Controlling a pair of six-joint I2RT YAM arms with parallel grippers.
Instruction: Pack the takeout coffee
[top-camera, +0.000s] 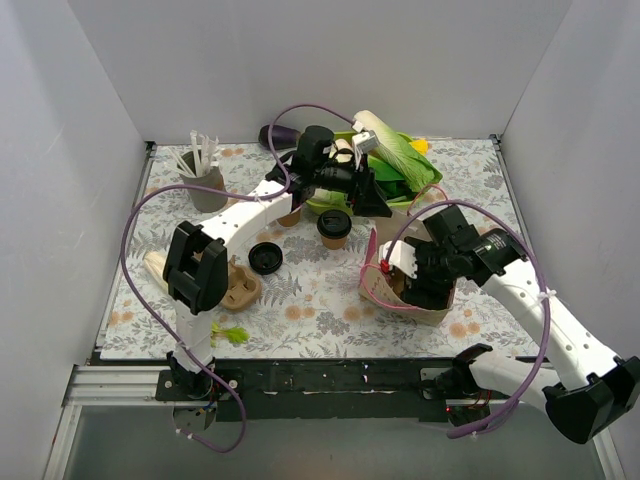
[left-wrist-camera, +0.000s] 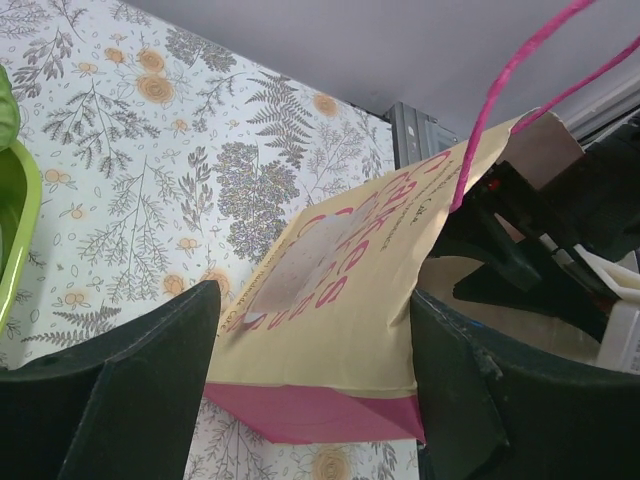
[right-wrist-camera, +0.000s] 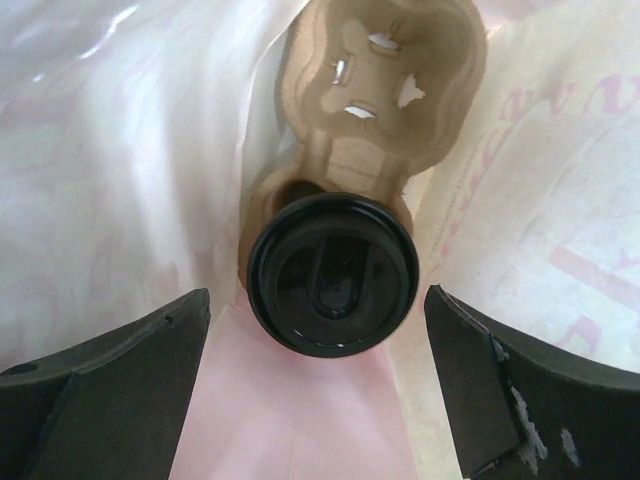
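Note:
A tan coffee cup with a black lid sits in a brown pulp tray inside the paper bag. My right gripper is open inside the bag, its fingers on either side of that cup and not touching it; in the top view the right gripper is at the bag's mouth. My left gripper is open and empty just behind the bag, whose tan side shows between its fingers. A second lidded cup stands on the table left of the bag.
A loose black lid and another pulp tray lie at the left. A grey cup of white sticks stands at the back left. A green bowl of vegetables sits at the back. The bag has pink handles.

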